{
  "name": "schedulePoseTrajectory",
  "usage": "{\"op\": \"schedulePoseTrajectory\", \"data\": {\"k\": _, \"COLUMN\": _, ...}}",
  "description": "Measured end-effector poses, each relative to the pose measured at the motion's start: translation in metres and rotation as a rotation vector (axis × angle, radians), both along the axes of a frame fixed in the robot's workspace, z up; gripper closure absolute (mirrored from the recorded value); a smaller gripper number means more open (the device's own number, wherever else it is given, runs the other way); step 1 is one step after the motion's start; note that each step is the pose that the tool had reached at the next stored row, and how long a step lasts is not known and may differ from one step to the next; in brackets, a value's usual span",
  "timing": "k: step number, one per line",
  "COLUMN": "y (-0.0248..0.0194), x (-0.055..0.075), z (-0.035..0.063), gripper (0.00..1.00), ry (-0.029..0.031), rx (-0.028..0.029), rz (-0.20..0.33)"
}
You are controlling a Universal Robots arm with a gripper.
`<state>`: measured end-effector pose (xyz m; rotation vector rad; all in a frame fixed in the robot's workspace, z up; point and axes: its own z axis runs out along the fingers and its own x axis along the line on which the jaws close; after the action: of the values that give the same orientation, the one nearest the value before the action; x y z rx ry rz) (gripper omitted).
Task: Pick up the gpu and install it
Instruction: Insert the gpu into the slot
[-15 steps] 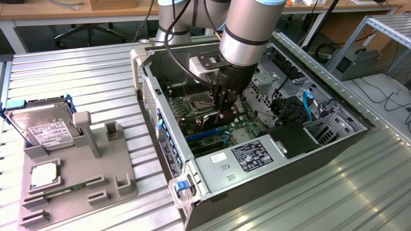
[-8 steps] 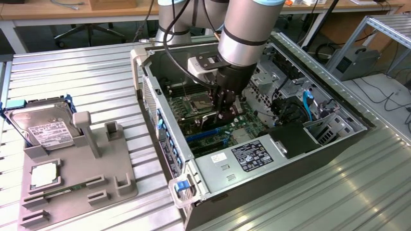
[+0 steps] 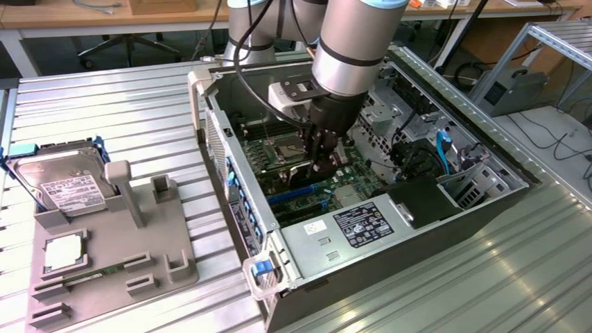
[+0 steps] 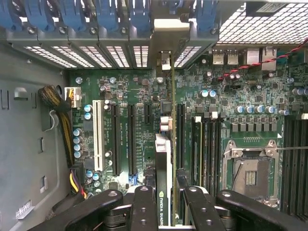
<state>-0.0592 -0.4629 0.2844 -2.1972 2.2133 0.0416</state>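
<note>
The gpu (image 4: 162,163) stands on edge inside the open computer case (image 3: 236,90), seen from its top rim with an NVIDIA label. Its silver end bracket (image 4: 168,36) lies against the rear slot openings. My gripper (image 4: 167,197) is shut on the card, one black finger (image 4: 143,204) on each side of it. In the exterior view the gripper (image 3: 326,156) reaches down onto the green motherboard (image 3: 356,184), and the gpu (image 3: 333,166) is a dark sliver below it. The card sits over the black expansion slots (image 4: 131,139); I cannot tell whether it is seated.
A grey fixture (image 3: 162,250) on the exterior view's left holds a hard drive (image 3: 69,184), a processor (image 3: 63,251) and a memory stick (image 3: 93,274). Inside the case are the processor socket (image 4: 251,171), blue slot latches (image 4: 72,12), cable bundles (image 4: 60,108) and a drive cage (image 3: 467,184).
</note>
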Motion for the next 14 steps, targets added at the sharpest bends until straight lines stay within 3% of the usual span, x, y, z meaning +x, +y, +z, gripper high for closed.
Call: {"op": "schedulePoseTrajectory", "data": {"k": 14, "y": -0.0001, "x": -0.0018, "z": -0.0049, "gripper": 0.73, "ry": -0.0002, "rx": 0.0001, "rz": 0.000}}
